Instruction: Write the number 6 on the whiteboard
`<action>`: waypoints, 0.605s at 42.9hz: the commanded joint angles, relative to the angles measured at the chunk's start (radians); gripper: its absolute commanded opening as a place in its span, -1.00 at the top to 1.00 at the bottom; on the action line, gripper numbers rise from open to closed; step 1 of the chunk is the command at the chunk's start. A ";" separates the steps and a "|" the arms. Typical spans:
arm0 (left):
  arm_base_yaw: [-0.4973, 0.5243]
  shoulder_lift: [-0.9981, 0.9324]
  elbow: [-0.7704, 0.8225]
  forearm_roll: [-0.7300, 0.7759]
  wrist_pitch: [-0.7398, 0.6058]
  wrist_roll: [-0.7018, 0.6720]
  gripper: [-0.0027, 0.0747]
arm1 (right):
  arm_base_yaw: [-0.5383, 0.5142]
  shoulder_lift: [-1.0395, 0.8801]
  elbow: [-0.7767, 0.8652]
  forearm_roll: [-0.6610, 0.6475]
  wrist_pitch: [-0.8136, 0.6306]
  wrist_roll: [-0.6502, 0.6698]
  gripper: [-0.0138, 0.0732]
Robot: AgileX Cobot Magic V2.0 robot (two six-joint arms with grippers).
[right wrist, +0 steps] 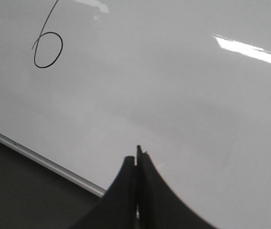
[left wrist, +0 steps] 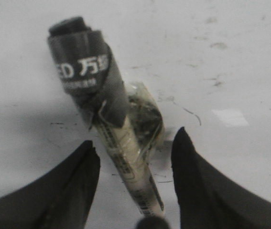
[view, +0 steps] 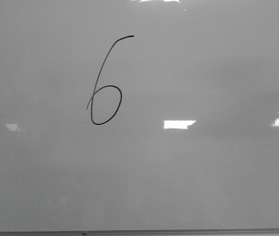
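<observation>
The number 6 (view: 107, 87) is a thin black line on the whiteboard (view: 203, 73), up and left of the middle; its loop also shows in the right wrist view (right wrist: 61, 45). No gripper shows in the front view. My left gripper (left wrist: 135, 138) is open, its two fingers spread wide on either side of a marker (left wrist: 90, 81) with a black cap and a cream barrel wrapped in clear plastic. The fingers do not touch the marker. My right gripper (right wrist: 137, 152) is shut and empty, over the whiteboard (right wrist: 173, 95) near its frame.
The board's thin grey metal frame runs along the near edge (view: 139, 232) and slants through the right wrist view (right wrist: 39, 160), with a dark surface (right wrist: 20, 200) beyond it. Bright light reflections (view: 178, 124) lie on the board. The marker rests over a scuffed white surface (left wrist: 231, 57).
</observation>
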 commanded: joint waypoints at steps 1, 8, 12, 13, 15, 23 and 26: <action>0.001 -0.026 -0.027 -0.007 -0.062 -0.012 -0.03 | -0.008 0.003 -0.026 0.010 -0.065 0.002 0.82; 0.001 -0.078 -0.027 -0.007 -0.003 -0.012 -0.03 | -0.008 0.003 -0.026 0.010 -0.065 0.002 0.82; 0.001 -0.148 -0.027 -0.007 0.044 -0.012 -0.03 | -0.008 0.003 -0.026 0.010 -0.074 0.002 0.82; 0.001 -0.168 -0.027 -0.007 0.053 -0.012 -0.03 | -0.008 0.003 -0.026 0.010 -0.077 0.002 0.82; 0.001 -0.213 -0.027 -0.007 0.075 -0.010 -0.03 | -0.008 0.003 -0.026 0.010 -0.083 0.002 0.82; -0.005 -0.439 -0.021 0.000 0.164 -0.008 0.04 | -0.009 0.003 -0.026 0.018 -0.124 0.090 0.82; -0.024 -0.526 -0.007 0.000 0.190 0.002 0.14 | -0.010 -0.001 -0.024 0.018 -0.156 0.121 0.82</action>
